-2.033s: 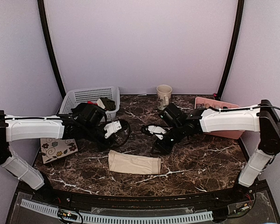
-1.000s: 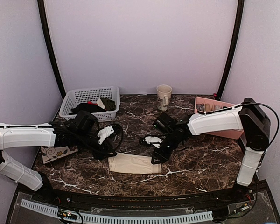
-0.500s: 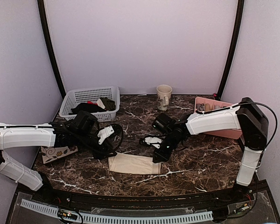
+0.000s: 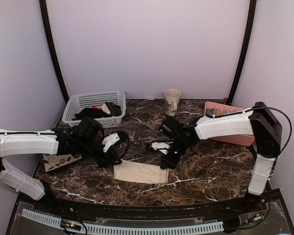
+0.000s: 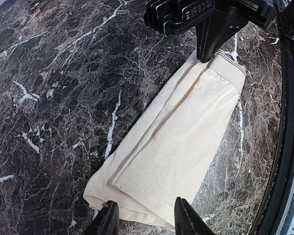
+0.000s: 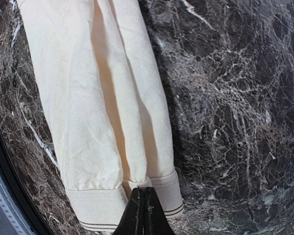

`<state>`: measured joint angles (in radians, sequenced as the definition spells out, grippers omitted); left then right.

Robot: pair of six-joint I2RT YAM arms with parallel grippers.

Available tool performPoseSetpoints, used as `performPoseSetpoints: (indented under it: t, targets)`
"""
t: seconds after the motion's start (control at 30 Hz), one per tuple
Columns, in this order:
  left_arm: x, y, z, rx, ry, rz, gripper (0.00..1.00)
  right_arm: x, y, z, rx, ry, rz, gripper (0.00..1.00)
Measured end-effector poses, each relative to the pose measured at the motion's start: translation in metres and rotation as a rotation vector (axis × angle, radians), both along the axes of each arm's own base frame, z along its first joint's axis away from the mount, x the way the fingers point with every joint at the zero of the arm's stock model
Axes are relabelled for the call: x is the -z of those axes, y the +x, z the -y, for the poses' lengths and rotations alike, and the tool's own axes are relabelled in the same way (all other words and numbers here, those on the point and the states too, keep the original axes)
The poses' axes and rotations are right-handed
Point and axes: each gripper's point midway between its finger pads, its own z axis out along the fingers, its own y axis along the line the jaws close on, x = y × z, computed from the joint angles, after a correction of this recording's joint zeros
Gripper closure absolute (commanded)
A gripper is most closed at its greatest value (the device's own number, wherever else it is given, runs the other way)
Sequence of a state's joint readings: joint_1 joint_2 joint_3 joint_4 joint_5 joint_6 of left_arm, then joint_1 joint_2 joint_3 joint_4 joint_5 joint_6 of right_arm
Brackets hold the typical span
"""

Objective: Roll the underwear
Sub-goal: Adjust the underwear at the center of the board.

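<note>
Having dropped to the folded underwear (image 4: 139, 172) at 6 o'clock, the left gripper (image 5: 144, 209) straddles its 9 o'clock end partly open while the right gripper (image 6: 142, 195), closed, pins the 3 o'clock waistband, seemingly readying the roll.

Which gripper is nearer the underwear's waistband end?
Right. The right gripper is shut with its tips on the waistband; the left gripper is open at the opposite end of the underwear.

The folded cream underwear (image 6: 103, 98) lies on the dark marble tabletop (image 6: 235, 98); the right tool (image 6: 142, 215), fingertips pressed together, touches its waistband.
</note>
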<state>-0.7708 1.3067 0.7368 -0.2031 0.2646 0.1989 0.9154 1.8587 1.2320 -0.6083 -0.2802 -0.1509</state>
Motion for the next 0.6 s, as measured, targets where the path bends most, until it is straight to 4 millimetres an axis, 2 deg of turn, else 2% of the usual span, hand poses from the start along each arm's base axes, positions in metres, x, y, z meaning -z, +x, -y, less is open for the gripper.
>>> performPoseSetpoints:
  t: [0.1, 0.4, 0.6]
  targets:
    - [0.000, 0.000, 0.000, -0.006, -0.002, -0.006, 0.56, -0.002, -0.002, 0.000, 0.004, 0.004, -0.009, 0.77]
    - [0.026, 0.001, 0.001, -0.035, 0.052, -0.094, 0.56, -0.014, -0.007, -0.003, 0.024, 0.040, -0.039, 0.75]
    - [0.027, 0.004, 0.005, -0.039, 0.053, -0.103, 0.56, -0.020, -0.010, -0.006, 0.025, 0.060, -0.053, 0.71]
